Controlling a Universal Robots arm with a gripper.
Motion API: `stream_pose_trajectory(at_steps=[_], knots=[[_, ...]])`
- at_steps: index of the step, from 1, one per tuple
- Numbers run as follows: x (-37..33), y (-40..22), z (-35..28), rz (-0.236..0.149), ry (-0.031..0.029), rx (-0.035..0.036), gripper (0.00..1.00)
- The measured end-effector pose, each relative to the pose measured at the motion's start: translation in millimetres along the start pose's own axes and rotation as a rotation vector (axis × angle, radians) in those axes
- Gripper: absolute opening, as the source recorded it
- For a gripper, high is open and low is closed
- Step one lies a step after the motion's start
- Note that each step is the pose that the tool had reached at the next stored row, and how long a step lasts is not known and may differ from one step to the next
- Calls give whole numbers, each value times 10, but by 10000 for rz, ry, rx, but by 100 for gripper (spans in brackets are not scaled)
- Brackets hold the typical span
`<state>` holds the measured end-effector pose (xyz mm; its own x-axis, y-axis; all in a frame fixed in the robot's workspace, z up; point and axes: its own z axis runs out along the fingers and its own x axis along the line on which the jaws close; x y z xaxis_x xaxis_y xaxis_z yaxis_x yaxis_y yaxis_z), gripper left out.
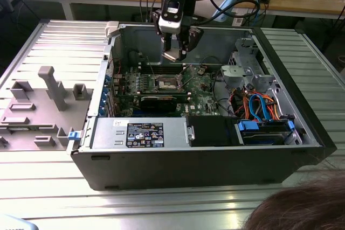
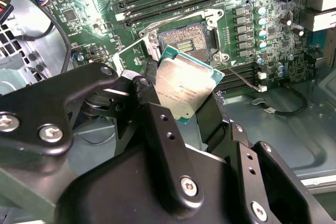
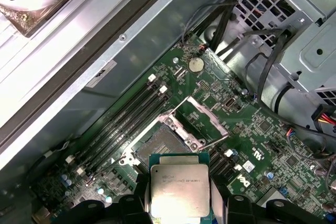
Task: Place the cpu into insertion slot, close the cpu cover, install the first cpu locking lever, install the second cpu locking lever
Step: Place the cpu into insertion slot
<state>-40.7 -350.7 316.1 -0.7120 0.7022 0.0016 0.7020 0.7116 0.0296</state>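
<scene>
Gripper [image 1: 175, 52]: the black, jointed metal fingers are closed on the cpu [image 1: 171, 55] and pinch it by two opposite edges.
Cpu location: it is held in the air inside the open computer case [image 1: 188, 172], above the motherboard [image 3: 247, 129]. It sits near the insertion slot [image 1: 166, 83] but apart from it.
Cpu surface: in both wrist views [image 2: 186, 90] [image 3: 180, 190] it is a flat square with a pale brushed-metal top and a thin green border. It looks rigid and smooth.
Insertion slot: empty. It is a dark square field of fine contacts inside a silvery rim [image 2: 186, 40] [image 3: 160, 145].
Cpu cover: lifted and standing open beside the slot. It is a thin silvery frame plate with a cut-out middle [image 3: 205, 121].
Locking levers: thin bright wire rods [image 2: 157, 22] along the socket edge, judged to be unhooked.
Progress: judged to be in the first step. The chip is gripped but not seated.
Outstanding: seating the chip, closing the cover and setting both levers.
Surroundings: long black memory slots [image 3: 126, 124] flank the socket on the green board, and the case walls are grey sheet metal.
</scene>
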Motion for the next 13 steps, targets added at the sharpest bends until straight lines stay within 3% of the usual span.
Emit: stream_pose_trajectory(at_steps=[13], knots=[[0, 0, 1, 220, -7, 0, 55]])
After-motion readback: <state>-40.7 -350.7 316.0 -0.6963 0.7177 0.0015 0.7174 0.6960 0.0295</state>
